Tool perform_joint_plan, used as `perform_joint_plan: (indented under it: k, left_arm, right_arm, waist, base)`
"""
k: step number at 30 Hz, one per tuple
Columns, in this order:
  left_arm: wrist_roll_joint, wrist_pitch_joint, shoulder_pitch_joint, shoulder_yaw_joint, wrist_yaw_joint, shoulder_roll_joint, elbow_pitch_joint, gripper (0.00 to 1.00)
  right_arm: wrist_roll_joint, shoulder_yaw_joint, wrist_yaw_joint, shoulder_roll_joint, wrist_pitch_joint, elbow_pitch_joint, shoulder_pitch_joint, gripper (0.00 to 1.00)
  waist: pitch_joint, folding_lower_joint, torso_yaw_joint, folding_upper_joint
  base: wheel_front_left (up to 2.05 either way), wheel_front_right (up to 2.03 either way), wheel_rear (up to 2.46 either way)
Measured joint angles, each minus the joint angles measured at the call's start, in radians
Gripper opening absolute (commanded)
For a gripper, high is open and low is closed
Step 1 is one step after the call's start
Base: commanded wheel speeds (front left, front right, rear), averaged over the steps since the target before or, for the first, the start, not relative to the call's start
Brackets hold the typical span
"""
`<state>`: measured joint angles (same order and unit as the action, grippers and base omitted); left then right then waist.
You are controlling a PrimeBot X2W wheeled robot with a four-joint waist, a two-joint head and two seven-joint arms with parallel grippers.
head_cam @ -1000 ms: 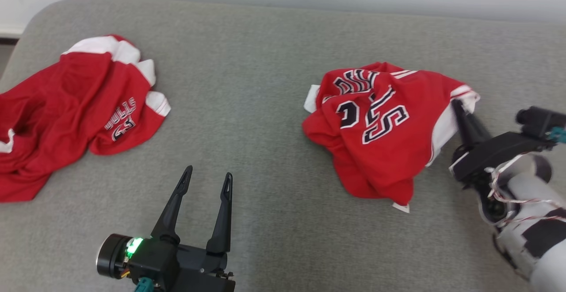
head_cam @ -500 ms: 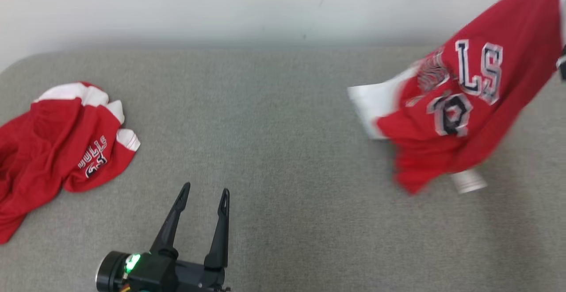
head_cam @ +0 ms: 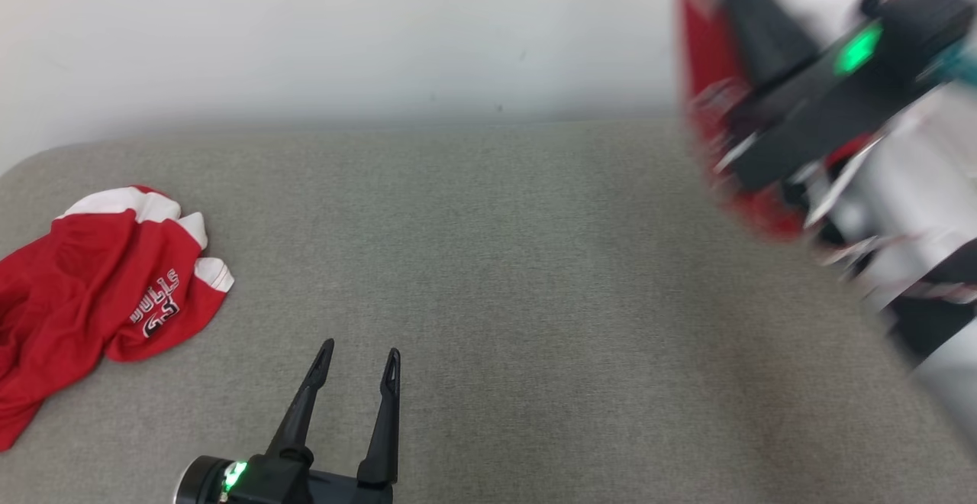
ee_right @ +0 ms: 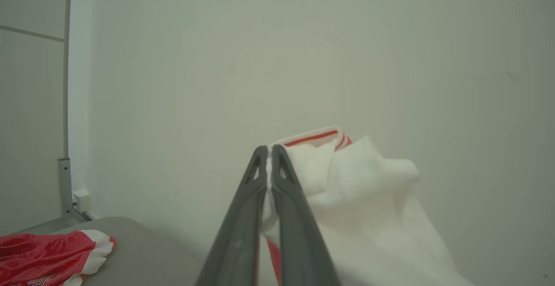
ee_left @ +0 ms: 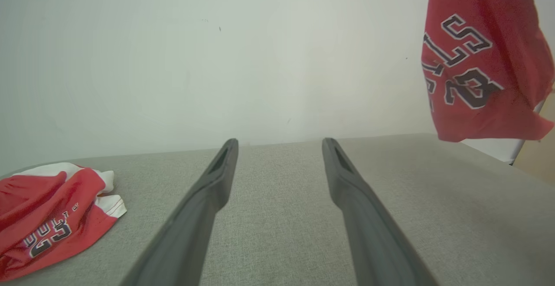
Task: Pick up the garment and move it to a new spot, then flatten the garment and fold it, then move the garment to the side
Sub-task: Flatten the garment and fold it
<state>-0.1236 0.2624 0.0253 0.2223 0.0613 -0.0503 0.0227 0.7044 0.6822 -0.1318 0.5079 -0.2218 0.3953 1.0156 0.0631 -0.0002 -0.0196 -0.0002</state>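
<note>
Garment (ee_left: 477,60) hangs in the air at the right, clear of the worktop (head_cam: 534,275).
Right tool (ee_right: 269,149) is pinched tight on a white, red-striped edge of the garment, and the red body with its dark numbers drapes down in front of the pale wall (head_cam: 305,30). In the head view that arm is a blur at the upper right. Left tool (head_cam: 357,353) points across the grey worktop, fingers spread wide with nothing between them. A second red jersey (head_cam: 99,298) lies crumpled at the far left of the worktop, well apart from both tools.
</note>
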Motion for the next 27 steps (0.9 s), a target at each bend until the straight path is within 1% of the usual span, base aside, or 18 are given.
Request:
perform_joint_plan:
  k: [6,12,16,19,20,21,22,25,27]
  left_arm:
    - [-0.008,0.000,-0.001,0.017,0.002,0.000,0.025,1.00]
    - [-0.002,0.000,-0.003,-0.008,0.008,0.000,0.037,1.00]
    - [0.000,0.000,-0.013,-0.023,0.009,0.000,0.037,1.00]
    - [0.002,0.000,-0.016,-0.022,0.010,0.000,0.039,1.00]
    - [0.004,0.000,-0.016,-0.019,0.011,0.000,0.039,1.00]
    - [0.004,0.000,-0.016,-0.019,0.011,0.000,0.039,1.00]
    - [0.005,0.000,-0.016,-0.020,0.011,0.000,0.039,1.00]
    - [0.005,0.000,-0.017,-0.024,0.011,0.000,0.039,1.00]
    - [0.008,0.000,-0.021,-0.026,0.011,0.000,0.039,1.00]
  right_arm:
    - [0.012,0.145,0.000,-0.106,-0.019,0.032,-0.152,0.00]
    - [0.063,0.295,0.000,-0.193,-0.030,0.043,-0.265,0.00]
    - [0.099,0.442,0.000,-0.226,-0.024,0.022,-0.299,0.00]
    - [0.128,0.516,0.000,-0.241,-0.024,0.019,-0.300,0.00]
    - [0.140,0.528,0.000,-0.243,-0.025,0.020,-0.304,0.16]
    - [0.159,0.532,0.000,-0.248,-0.026,0.021,-0.310,0.48]
    - [0.170,0.535,0.000,-0.252,-0.027,0.022,-0.317,1.00]
    - [0.184,0.544,0.000,-0.259,-0.035,-0.001,-0.330,1.00]
    - [0.187,0.514,0.000,-0.253,-0.038,-0.029,-0.340,1.00]
  waist:
    - [0.003,0.0000,0.028,0.0001]
    - [-0.002,0.0001,0.047,0.0001]
    - [-0.007,0.0001,0.040,0.0001]
    - [-0.013,0.0002,0.032,0.0001]
    - [-0.017,0.0002,0.031,0.0002]
    - [-0.020,0.0001,0.030,0.0001]
    - [-0.023,0.0001,0.029,0.0001]
    - [-0.032,0.0002,0.024,0.0002]
    - [-0.037,0.0001,0.022,0.0002]
  base:
    - [0.00,0.00,0.00]
    - [0.00,0.00,0.00]
    - [0.00,0.00,0.00]
    - [0.00,0.00,0.00]
    - [0.00,0.00,0.00]
    - [0.00,0.00,0.00]
    - [0.00,0.00,0.00]
    - [0.00,0.00,0.00]
    - [0.00,0.00,0.00]
